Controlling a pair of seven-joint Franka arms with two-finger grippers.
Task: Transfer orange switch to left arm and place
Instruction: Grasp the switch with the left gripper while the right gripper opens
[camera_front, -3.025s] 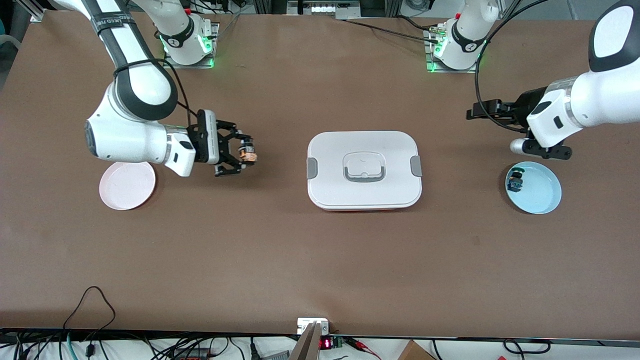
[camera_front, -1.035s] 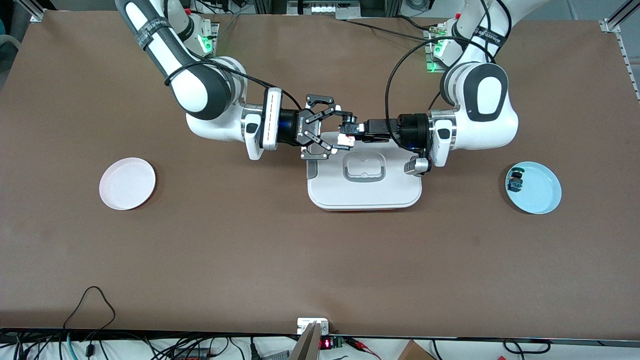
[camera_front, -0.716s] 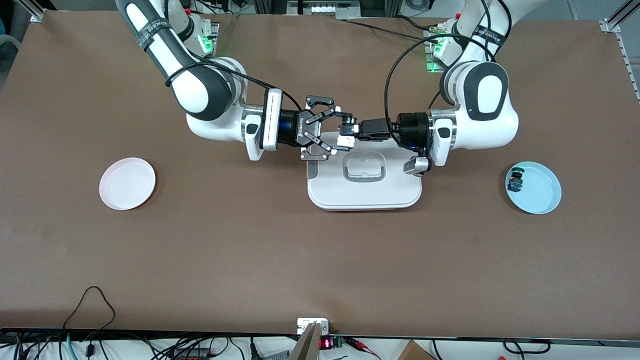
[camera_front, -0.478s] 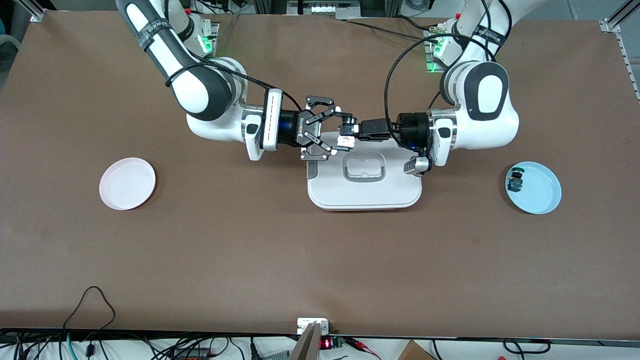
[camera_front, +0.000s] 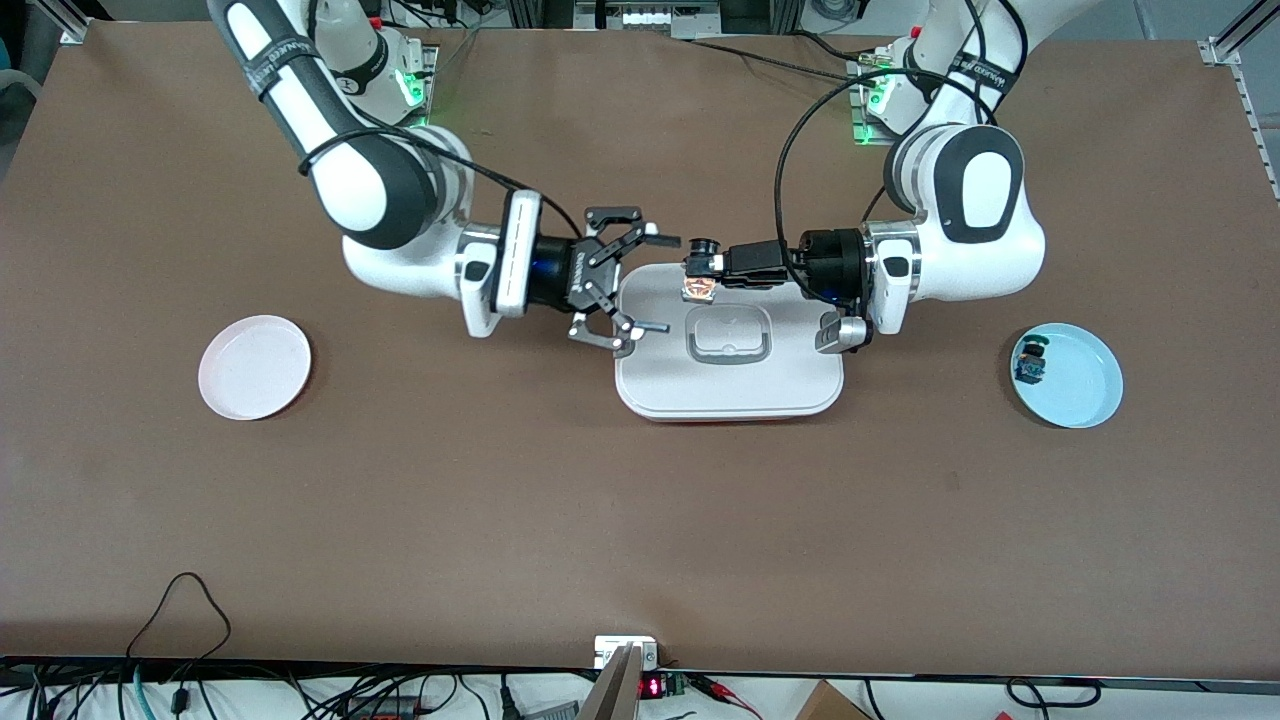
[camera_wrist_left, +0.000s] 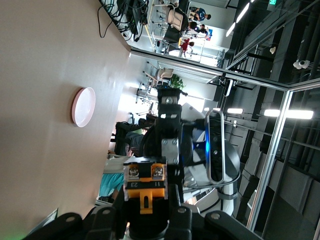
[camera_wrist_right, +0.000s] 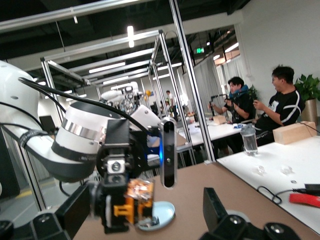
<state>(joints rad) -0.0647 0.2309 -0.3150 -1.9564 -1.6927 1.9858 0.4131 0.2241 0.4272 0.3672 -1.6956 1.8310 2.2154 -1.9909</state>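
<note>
The orange switch (camera_front: 697, 288) hangs over the white box (camera_front: 730, 385), above the lid's edge toward the robots. My left gripper (camera_front: 700, 270) is shut on it, and in the left wrist view (camera_wrist_left: 145, 187) it sits between the black fingers. My right gripper (camera_front: 655, 283) is open and empty, over the box's edge at the right arm's end, a short gap from the switch. In the right wrist view the switch (camera_wrist_right: 132, 205) hangs between my spread right fingers (camera_wrist_right: 70, 212) without touching them.
A pink plate (camera_front: 255, 367) lies at the right arm's end of the table. A blue plate (camera_front: 1080, 385) at the left arm's end holds a small blue-and-teal component (camera_front: 1031, 365). Both arms reach in high over the table from the robots' side.
Earlier the right gripper carried the switch from near the pink plate to the left gripper over the box. It has now opened and drawn back; the switch stays in the left gripper.
</note>
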